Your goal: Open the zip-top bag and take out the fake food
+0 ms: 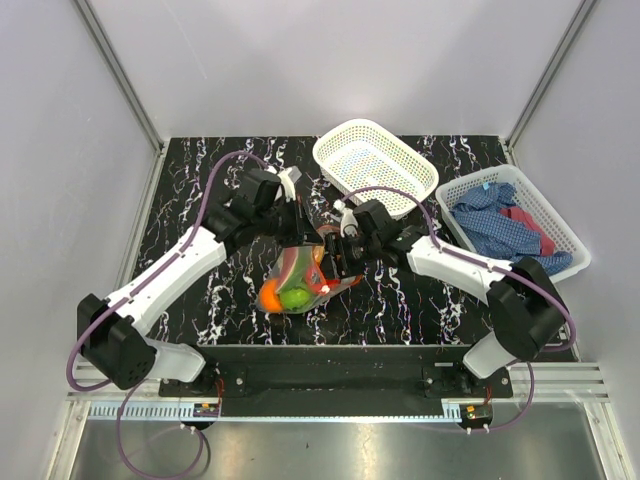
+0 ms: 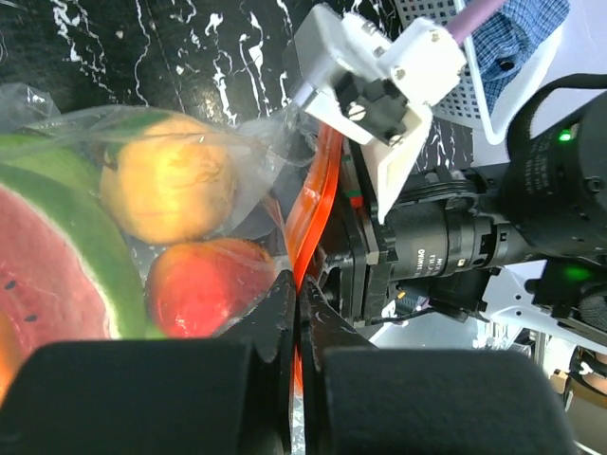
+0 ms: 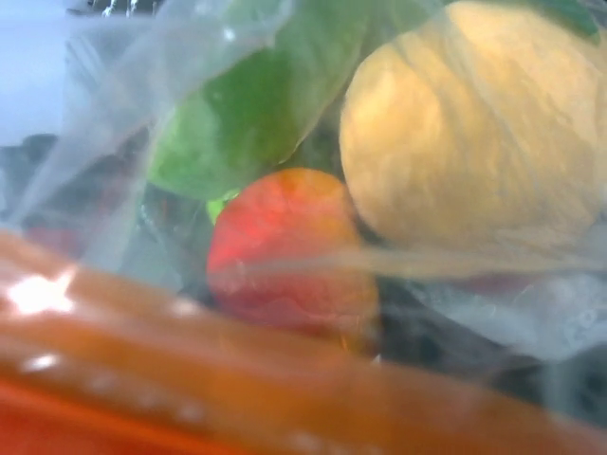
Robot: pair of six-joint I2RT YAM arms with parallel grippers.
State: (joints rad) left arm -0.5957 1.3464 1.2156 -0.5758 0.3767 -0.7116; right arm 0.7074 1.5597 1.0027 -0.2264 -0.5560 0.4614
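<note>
The clear zip-top bag (image 1: 292,280) hangs above the black marbled table between both grippers. My left gripper (image 2: 299,284) is shut on its orange-red zip strip (image 2: 318,190) and sits at the bag's top edge (image 1: 305,238). The fake food lies inside the bag: an orange ball (image 2: 171,190), a red fruit, a yellow fruit, a green fruit and a watermelon slice (image 2: 47,256). My right gripper (image 1: 336,260) is pressed against the strip from the right. Its fingers are hidden in the right wrist view, which the strip (image 3: 285,398), red fruit, yellow fruit and green fruit fill.
An empty white lattice basket (image 1: 375,165) stands at the back centre-right. A second basket (image 1: 560,235) at the right holds blue and red cloths (image 1: 500,222). Grey walls enclose the table on three sides.
</note>
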